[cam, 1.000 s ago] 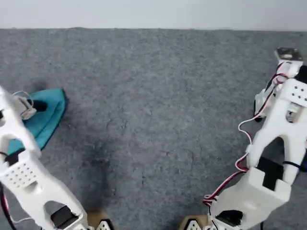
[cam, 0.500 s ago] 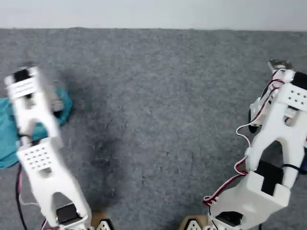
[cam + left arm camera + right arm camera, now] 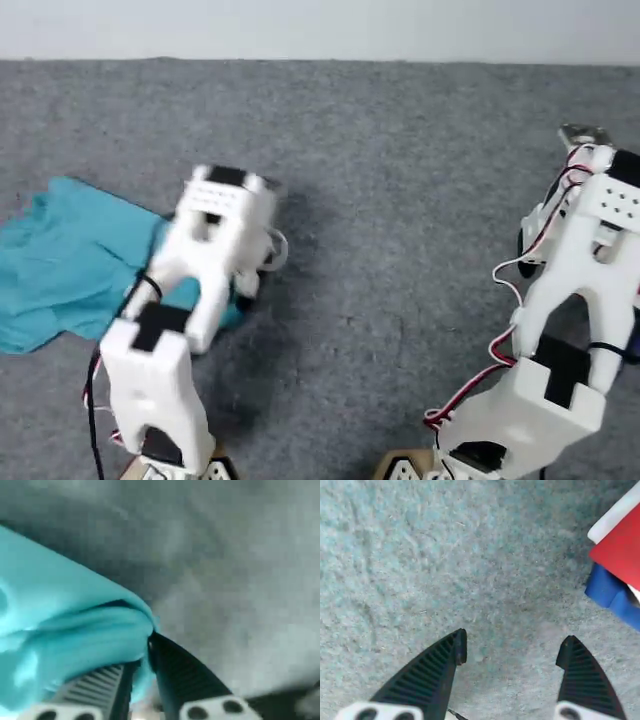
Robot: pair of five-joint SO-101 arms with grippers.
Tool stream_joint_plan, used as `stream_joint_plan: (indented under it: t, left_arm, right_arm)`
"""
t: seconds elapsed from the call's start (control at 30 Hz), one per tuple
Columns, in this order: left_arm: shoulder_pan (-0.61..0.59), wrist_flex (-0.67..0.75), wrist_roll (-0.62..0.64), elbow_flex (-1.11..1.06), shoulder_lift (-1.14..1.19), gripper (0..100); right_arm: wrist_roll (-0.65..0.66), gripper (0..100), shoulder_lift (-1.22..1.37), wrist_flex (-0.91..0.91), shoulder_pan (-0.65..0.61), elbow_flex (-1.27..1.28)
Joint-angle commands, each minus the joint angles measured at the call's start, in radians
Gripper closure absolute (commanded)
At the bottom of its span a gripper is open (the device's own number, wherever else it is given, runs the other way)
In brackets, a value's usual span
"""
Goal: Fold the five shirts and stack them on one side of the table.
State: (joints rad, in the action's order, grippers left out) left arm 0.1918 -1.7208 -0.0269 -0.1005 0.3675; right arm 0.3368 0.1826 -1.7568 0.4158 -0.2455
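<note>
While left end effector (image 3: 143,652) clamps teal shirt (image 3: 70,255) (rumpled, half-spread) | right end effector (image 3: 515,647) spread wide

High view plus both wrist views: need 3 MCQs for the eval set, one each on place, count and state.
1. Where does the teal shirt lie on the grey table?
A) by the right arm
B) on the side of the left arm
C) at the far middle

2. How many shirts show in the high view?
A) five
B) three
C) one

3. How does the right end effector stand?
A) open above bare table
B) shut on a shirt
C) shut, empty

Key: 1 B, the shirt spreads out beside and under the left arm. 2 C, one teal shirt lies there. 3 A, the right wrist view shows its jaws wide apart with grey table between them.
</note>
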Motion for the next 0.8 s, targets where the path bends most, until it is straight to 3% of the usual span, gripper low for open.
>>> stream_joint_plan:
  t: [0.0,0.13,0.27,0.33,0.5,0.6,0.77]
  left_arm:
    - [0.074,-0.040,-0.178,-0.205,-0.209,99]
    - [0.117,-0.038,-0.448,-0.398,-0.393,99]
    - [0.124,-0.037,-0.485,-0.328,-0.517,93]
    - [0.100,-0.037,-0.370,-0.232,-0.546,86]
    - [-0.040,-0.034,0.141,0.081,-0.546,68]
    - [-0.169,-0.006,0.410,0.196,-0.505,62]
    - [-0.491,0.006,0.540,0.226,-0.336,62]
  right_arm:
    - [0.060,70.0,-0.050,-0.041,0.010,-0.003]
    - [0.074,70.0,-0.054,-0.041,0.007,-0.003]
    - [0.074,69.9,-0.048,-0.041,0.002,-0.002]
    - [0.074,69.9,-0.048,-0.039,-0.001,-0.002]
    - [0.074,69.9,-0.048,-0.039,-0.027,-0.002]
    - [0.074,69.9,-0.048,-0.041,-0.030,-0.002]
    - [0.075,69.9,-0.048,-0.041,-0.022,-0.002]
